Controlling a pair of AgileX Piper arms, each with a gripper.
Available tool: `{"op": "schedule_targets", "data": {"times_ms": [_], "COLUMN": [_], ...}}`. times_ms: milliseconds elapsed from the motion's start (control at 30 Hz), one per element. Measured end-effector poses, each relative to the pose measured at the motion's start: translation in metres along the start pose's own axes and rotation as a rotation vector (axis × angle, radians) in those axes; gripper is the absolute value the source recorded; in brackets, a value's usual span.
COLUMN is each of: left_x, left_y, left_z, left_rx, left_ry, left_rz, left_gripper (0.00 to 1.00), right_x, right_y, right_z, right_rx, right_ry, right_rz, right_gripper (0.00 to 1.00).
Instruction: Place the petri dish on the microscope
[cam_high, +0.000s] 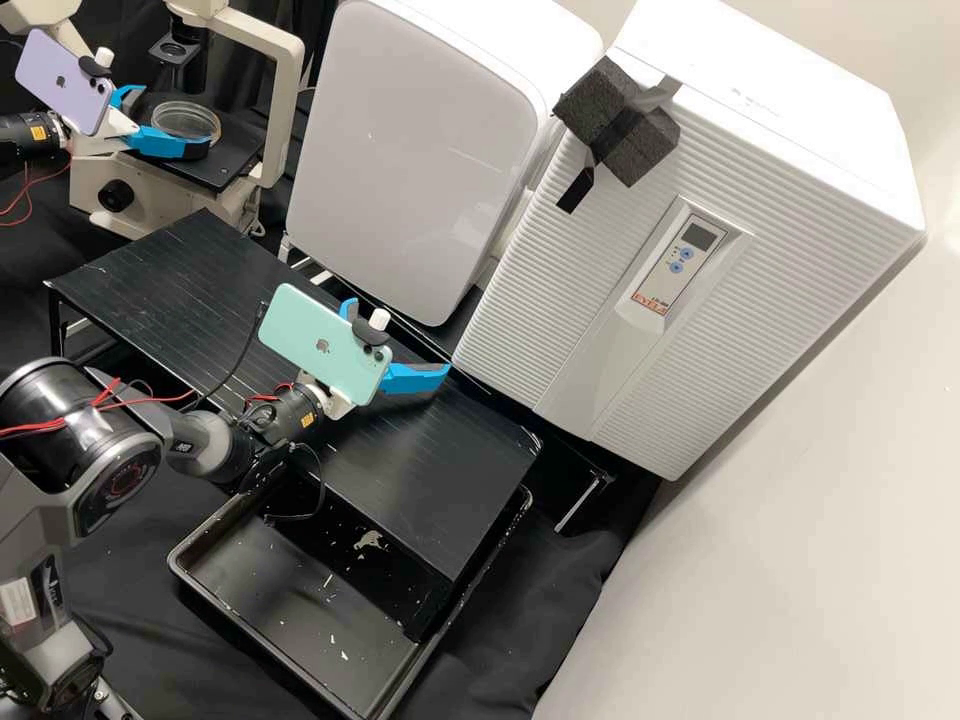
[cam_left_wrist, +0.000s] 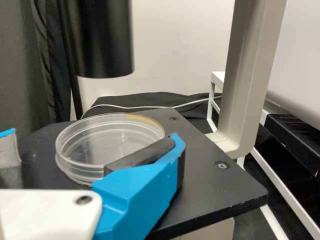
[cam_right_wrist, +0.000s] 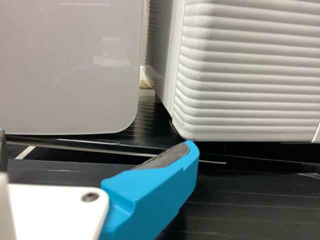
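- so where's the dish (cam_left_wrist: 112, 137)?
- on the microscope (cam_high: 150, 195), lying flat on its black plate (cam_left_wrist: 220, 187), near the dark tube (cam_left_wrist: 102, 45) that hangs above the plate.
- is the left claw (cam_high: 174, 120) grasping it?
- no, it's released. its fingers stand wide apart at the microscope's plate, with the dish between them. there's a gap between one finger and the dish; the other is right beside it, and i can't tell whether they touch.
- and the right claw (cam_high: 400, 338)?
- released too, and holding nothing. it's well apart from the microscope, over the black shelf (cam_high: 430, 490) beside it, in front of the white boxes.
- then is the job done?
- very nearly, i'd say. the dish is on the microscope and bears its own weight, which is the main part.
- what's left?
- probably just drawing the left claw clear of the microscope without nudging the dish with that near finger. whether the dish sits properly centred on the microscope, i can't tell from here.
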Motion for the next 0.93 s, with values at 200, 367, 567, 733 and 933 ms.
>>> {"op": "schedule_targets", "data": {"times_ms": [200, 367, 567, 733, 933], "left_x": [-0.014, -0.034, -0.075, -0.104, -0.127], "left_y": [0.003, 0.007, 0.015, 0.012, -0.001], "left_z": [0.0, 0.001, 0.009, 0.021, 0.033], "left_rx": [-0.007, -0.025, -0.032, -0.001, 0.015], "left_ry": [0.001, -0.004, -0.01, -0.024, -0.099], "left_rz": [0.003, 0.005, 0.091, 0.238, 0.366], "left_gripper": [1.0, 1.0, 1.0, 1.0, 1.0], "right_x": [0.0, 0.0, 0.0, 0.0, 0.0], "right_y": [0.0, 0.0, 0.0, 0.0, 0.0], "right_z": [0.0, 0.0, 0.0, 0.0, 0.0], "right_rx": [0.0, 0.0, 0.0, 0.0, 0.0], "right_ry": [0.0, 0.0, 0.0, 0.0, 0.0], "right_rz": [0.0, 0.0, 0.0, 0.0, 0.0], "right_gripper": [1.0, 1.0, 1.0, 1.0, 1.0]}}
